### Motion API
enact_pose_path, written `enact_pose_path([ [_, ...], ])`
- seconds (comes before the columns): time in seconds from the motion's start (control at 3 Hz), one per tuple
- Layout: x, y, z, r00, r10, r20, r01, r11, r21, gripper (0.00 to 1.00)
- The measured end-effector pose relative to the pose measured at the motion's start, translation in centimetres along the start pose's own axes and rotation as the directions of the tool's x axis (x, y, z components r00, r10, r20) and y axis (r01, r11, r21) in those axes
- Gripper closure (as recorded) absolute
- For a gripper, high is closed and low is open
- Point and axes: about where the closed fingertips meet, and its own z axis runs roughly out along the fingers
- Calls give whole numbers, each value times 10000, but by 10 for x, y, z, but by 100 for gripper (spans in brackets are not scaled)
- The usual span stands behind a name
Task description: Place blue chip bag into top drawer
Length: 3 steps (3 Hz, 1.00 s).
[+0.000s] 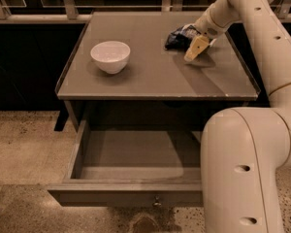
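Observation:
The blue chip bag (176, 36) lies crumpled on the tabletop at the back right, dark navy with pale patches. My gripper (196, 48) hangs tilted just to the right of the bag, its tan tip close above the tabletop, touching or nearly touching the bag's right edge. The top drawer (126, 194) is pulled out wide below the tabletop; its inside shows bare, and its small round knob (156, 201) sits at the centre of the front panel. My arm hides the drawer's right end.
A white bowl (110, 56) stands on the left part of the table (150, 81). My arm's large white segment (242, 169) fills the lower right. A railing and dark wall run behind the table. Speckled floor lies to the left.

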Motion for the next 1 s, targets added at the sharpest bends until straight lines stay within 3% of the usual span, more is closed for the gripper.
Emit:
enact_pose_path([
  [1.0,0,0,0,10000,0,0,0,10000,-1,89],
])
